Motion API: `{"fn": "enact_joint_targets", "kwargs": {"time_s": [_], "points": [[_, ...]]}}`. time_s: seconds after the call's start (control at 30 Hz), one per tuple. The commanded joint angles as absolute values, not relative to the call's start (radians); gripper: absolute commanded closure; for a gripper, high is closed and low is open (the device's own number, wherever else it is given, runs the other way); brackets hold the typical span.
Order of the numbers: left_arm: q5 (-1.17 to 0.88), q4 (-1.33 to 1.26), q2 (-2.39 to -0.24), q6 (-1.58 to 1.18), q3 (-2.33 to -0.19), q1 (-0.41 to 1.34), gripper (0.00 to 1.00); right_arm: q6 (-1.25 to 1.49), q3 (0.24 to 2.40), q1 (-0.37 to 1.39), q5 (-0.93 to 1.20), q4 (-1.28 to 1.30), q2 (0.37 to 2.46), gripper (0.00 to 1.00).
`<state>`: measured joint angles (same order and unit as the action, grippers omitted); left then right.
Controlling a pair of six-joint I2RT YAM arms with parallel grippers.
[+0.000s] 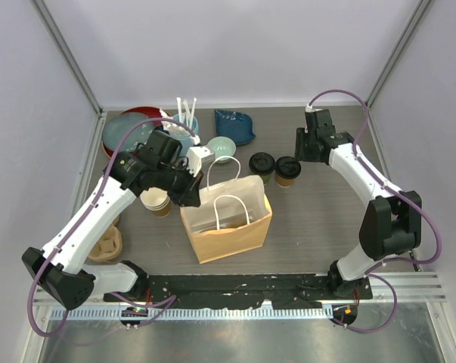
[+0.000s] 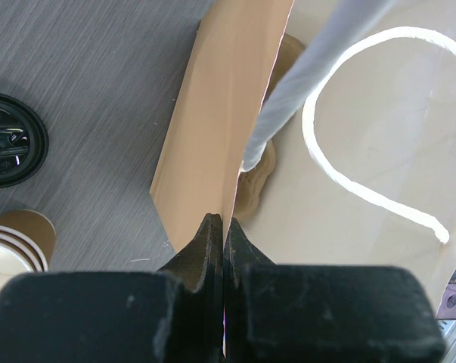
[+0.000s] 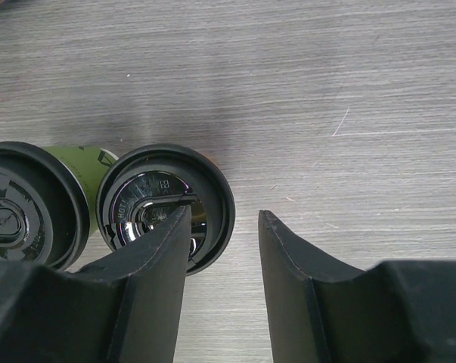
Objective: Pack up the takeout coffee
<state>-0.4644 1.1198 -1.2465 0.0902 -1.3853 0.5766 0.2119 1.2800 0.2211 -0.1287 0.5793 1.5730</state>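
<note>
Two takeout coffees stand side by side behind the bag: the green-walled cup (image 1: 262,166) (image 3: 27,212) and the brown-walled cup (image 1: 287,171) (image 3: 167,206), both with black lids. My right gripper (image 1: 307,147) (image 3: 224,215) hangs open just to the right of the brown cup. Its left finger (image 3: 156,257) overlaps that lid, and the lid's right part and bare table show between the fingers. The brown paper bag (image 1: 228,221) (image 2: 212,113) stands open at the centre. My left gripper (image 1: 190,195) (image 2: 222,221) is shut on the bag's left rim.
A stack of lidless cups (image 1: 156,201) (image 2: 16,240) and a black lid (image 2: 4,140) sit left of the bag. A cardboard holder (image 1: 107,246) lies at the near left. A red plate (image 1: 141,115), a utensil cup (image 1: 185,125), a small bowl (image 1: 221,147) and a blue dish (image 1: 235,125) line the back.
</note>
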Motion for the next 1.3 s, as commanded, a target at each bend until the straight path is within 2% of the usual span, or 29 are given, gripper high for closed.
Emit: {"fn": "enact_joint_targets", "kwargs": {"time_s": [0.0,0.47,1.0,1.27], "points": [[-0.492,1.121,-1.224,0.103,-1.413,0.58,1.0,0.187,1.339,0.221,-0.135,0.572,1.591,0.55],[-0.5,1.126,-1.229,0.103,-1.413,0.58,1.0,0.166,1.347,0.222,-0.08,0.601,1.667,0.67],[-0.502,1.132,-1.226,0.109,-1.416,0.58,1.0,0.146,1.384,0.222,-0.077,0.635,1.557,0.66],[-0.503,1.135,-1.224,0.11,-1.42,0.58,1.0,0.144,1.336,0.221,-0.052,0.637,1.571,0.64]]}}
